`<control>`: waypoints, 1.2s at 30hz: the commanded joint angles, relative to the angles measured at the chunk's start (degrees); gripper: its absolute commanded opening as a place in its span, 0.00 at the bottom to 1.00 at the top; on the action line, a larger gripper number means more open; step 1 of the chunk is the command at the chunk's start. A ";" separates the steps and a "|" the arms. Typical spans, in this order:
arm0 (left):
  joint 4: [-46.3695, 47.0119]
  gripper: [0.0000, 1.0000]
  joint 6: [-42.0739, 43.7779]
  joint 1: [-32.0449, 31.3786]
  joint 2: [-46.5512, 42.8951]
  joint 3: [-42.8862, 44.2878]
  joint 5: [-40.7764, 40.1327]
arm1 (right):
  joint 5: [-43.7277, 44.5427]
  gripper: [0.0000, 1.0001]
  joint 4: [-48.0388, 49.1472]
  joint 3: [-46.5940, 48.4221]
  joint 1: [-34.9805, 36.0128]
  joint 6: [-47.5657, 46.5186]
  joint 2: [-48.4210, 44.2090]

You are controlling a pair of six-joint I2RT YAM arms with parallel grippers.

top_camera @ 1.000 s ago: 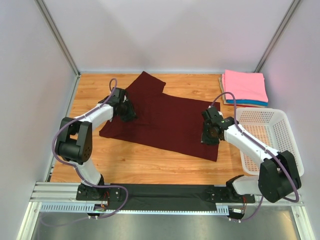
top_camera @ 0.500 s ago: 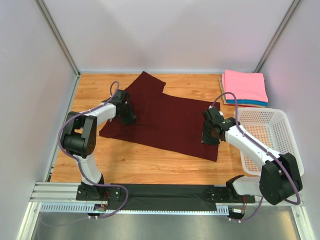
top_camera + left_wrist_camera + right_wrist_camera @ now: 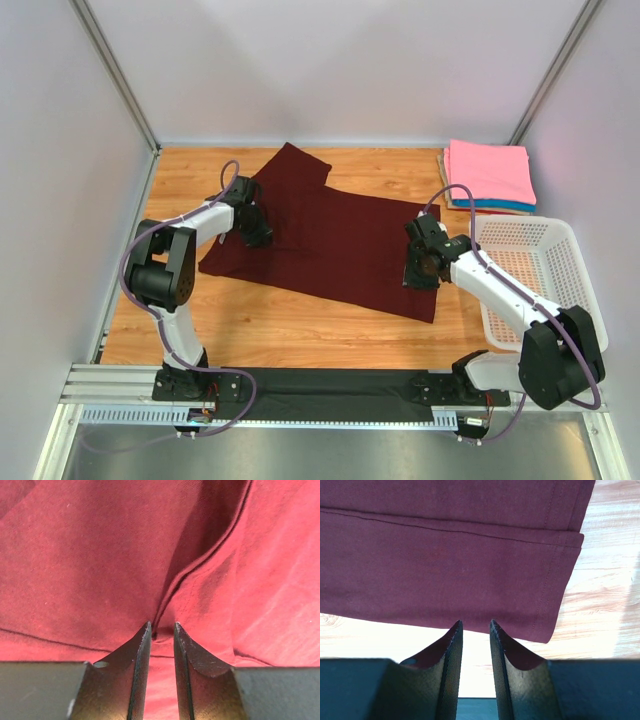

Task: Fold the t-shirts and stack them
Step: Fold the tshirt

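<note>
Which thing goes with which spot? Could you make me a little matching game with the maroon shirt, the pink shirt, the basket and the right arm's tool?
Things:
1. maroon t-shirt
2. pink t-shirt
3. white basket
4. right tool

Places:
A. folded, at the far right corner
B. at the maroon t-shirt's near hem, by its right corner
C. spread flat in the middle
D. on the right side, midway back

Pairs: 1-C; 2-A; 3-D; 4-B

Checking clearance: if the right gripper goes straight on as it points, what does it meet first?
The maroon shirt, at its hem; the right gripper looks a little way above it, though depth is unclear.
</note>
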 commanded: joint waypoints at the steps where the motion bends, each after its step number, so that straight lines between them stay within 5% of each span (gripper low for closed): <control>1: -1.27 0.32 -0.82 -0.04 -0.41 1.49 -1.02 | 0.51 0.29 1.52 -0.54 -0.08 -0.35 -0.98; 5: -1.09 0.29 -0.64 -0.04 0.11 2.02 -0.58 | 0.51 0.29 1.61 -0.45 -0.16 -0.43 -1.07; 13: -0.74 0.00 -0.47 -0.22 0.29 3.69 0.74 | 1.03 0.29 1.35 -0.45 0.01 -0.61 -1.60; 36: 5.59 0.00 2.70 -3.56 7.05 16.70 9.08 | 1.65 0.29 0.91 0.86 0.01 -1.23 -1.07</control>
